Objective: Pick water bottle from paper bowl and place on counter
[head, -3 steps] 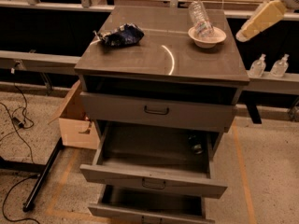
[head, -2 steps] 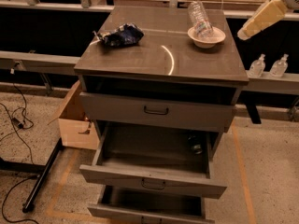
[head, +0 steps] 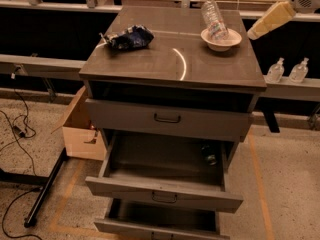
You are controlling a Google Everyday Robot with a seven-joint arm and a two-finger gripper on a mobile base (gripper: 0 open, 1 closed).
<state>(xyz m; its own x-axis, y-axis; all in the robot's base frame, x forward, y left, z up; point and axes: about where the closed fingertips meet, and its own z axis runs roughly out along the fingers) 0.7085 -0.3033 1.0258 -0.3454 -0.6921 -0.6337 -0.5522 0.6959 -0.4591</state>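
Observation:
The water bottle (head: 213, 19), clear with a coloured label band, rests tilted in the paper bowl (head: 221, 40) and sticks out over its far rim. The bowl sits at the back right of the counter (head: 175, 59), the dark glossy top of the grey drawer cabinet. My gripper (head: 272, 20), cream-coloured, hangs at the upper right. It is off the counter's right edge, a little to the right of the bowl and at about the bottle's height. It touches nothing.
A crumpled blue bag (head: 127, 36) lies on the counter's back left. Two small clear spout bottles (head: 286, 70) stand on a ledge to the right. Two lower drawers (head: 165, 184) are pulled open toward me. A cardboard box (head: 80, 129) sits on the floor at the left.

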